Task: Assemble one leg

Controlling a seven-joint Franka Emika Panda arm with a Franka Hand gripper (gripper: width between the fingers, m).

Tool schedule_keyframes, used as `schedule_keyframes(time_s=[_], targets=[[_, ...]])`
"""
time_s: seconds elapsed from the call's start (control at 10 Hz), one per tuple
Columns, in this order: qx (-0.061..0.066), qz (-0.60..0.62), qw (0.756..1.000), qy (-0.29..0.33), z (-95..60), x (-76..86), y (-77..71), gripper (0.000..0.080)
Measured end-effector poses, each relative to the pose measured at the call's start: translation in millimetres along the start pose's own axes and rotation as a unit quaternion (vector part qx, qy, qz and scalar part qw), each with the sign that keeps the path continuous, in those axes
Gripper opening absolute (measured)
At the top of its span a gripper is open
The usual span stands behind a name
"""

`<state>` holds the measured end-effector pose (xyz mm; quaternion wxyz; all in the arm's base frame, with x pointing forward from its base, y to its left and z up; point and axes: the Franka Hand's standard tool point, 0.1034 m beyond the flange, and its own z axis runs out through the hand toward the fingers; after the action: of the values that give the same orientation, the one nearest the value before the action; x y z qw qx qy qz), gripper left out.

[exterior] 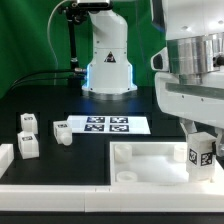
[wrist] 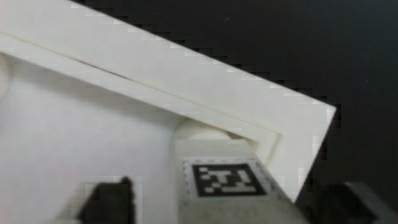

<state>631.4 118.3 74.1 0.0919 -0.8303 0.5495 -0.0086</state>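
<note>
One leg (exterior: 201, 155), a white block-like post with a black-and-white tag, stands upright in the corner of the white rimmed tabletop (exterior: 140, 156) on the exterior view's right. My gripper (exterior: 200, 138) is right over it. In the wrist view the leg (wrist: 228, 172) lies between my two dark fingers (wrist: 107, 203), with a gap showing on each side. Its round end sits at the tabletop's corner (wrist: 294, 120). The jaws stand open around the leg. Three more legs (exterior: 28, 145) lie on the exterior view's left.
The marker board (exterior: 105, 124) lies behind the tabletop. The robot's base (exterior: 107, 60) stands at the back. A white part (exterior: 5, 158) sits at the left edge. One loose leg lies near the marker board.
</note>
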Motion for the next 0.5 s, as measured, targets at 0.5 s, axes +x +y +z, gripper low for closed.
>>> schedule_keyframes(time_s=[0.5], targets=[[-0.013,-0.319,0.948,-0.003,-2.0,1.6,-1.1,0.0648]])
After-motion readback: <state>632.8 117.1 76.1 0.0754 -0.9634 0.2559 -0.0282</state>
